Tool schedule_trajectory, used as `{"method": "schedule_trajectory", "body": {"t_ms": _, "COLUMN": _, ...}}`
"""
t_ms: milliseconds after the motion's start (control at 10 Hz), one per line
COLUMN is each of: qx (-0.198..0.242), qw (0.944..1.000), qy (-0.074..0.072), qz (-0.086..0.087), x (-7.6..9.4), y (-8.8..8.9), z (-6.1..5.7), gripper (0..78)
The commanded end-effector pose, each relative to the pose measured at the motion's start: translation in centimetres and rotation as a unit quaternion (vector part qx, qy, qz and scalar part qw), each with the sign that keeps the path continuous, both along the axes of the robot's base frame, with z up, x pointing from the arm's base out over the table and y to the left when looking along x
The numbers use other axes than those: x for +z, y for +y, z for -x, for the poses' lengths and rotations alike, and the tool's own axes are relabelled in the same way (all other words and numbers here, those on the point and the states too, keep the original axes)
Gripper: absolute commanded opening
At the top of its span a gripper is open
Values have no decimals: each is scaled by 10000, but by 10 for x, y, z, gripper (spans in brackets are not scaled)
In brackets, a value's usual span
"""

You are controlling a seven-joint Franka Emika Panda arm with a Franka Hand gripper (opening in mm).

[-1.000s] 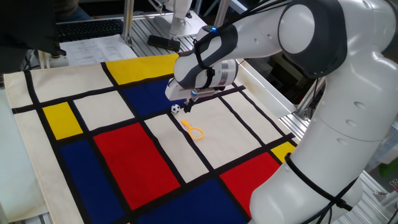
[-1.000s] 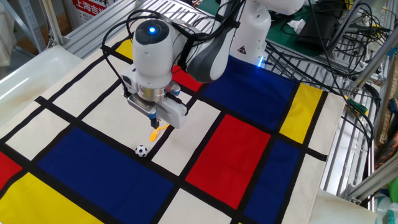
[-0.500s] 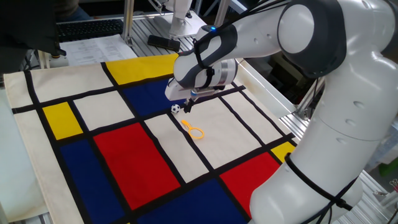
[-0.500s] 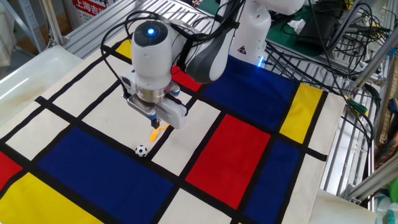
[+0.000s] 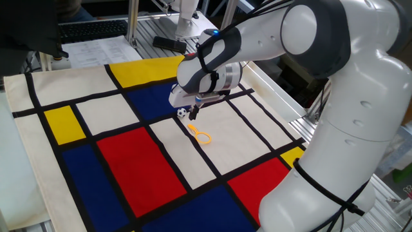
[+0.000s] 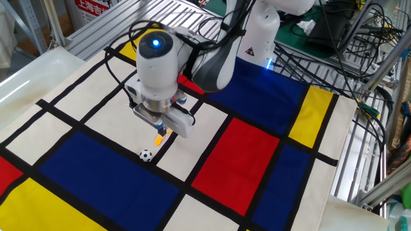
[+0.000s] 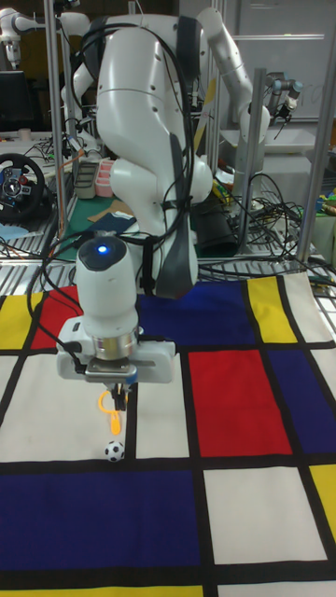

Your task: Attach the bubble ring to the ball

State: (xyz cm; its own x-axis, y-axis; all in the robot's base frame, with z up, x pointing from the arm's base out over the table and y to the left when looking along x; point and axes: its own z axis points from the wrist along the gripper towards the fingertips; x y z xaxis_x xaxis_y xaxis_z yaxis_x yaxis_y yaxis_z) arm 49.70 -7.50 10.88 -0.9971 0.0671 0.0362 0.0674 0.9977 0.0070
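Gripper (image 5: 193,111): it hangs low over the white panel of the cloth, fingers pointing down. Against the pictures taken a moment before, the wrist has shifted a little toward the ball and looks slightly lower; the shift is small. The fingers read as a narrow dark stub in every view. They are closed. Nothing is seen held between them.

Ball (image 5: 182,113): it rests on the cloth just beside the fingertips in one fixed view. The other fixed view and the tall fixed view show it (image 6: 146,154) clear of the fingers and not touched. It has not moved.

Bubble ring (image 5: 200,134): it lies flat on the cloth under the fingers, close by but apart from them. Its place is unchanged. In the other fixed view the wrist now covers most of it, leaving only an orange end (image 6: 158,139) showing under the fingers.

Cloth (image 5: 129,161): flat, no wrinkles near the work area.

Finding: ring and ball remain separate, so the attachment is not made. The arm's small drift places the fingers above the ring. Judged from this, the arm is lining up on one of them, and no grasp has begun.
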Motion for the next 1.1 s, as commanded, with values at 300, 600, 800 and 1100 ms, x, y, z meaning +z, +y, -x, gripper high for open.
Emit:
{"method": "schedule_trajectory", "body": {"t_ms": 300, "qx": 218, "qw": 9997, "qy": -13, "qz": 86, "x": -18, "y": 3, "z": -9, "gripper": 0}}
{"method": "schedule_trajectory", "body": {"t_ms": 600, "qx": 399, "qw": 9992, "qy": -19, "qz": 79, "x": -22, "y": -1, "z": -10, "gripper": 0}}
{"method": "schedule_trajectory", "body": {"t_ms": 800, "qx": 487, "qw": 9988, "qy": -25, "qz": 87, "x": -29, "y": -4, "z": -11, "gripper": 0}}
{"method": "schedule_trajectory", "body": {"t_ms": 1100, "qx": 532, "qw": 9985, "qy": -25, "qz": 94, "x": -33, "y": -7, "z": -11, "gripper": 0}}
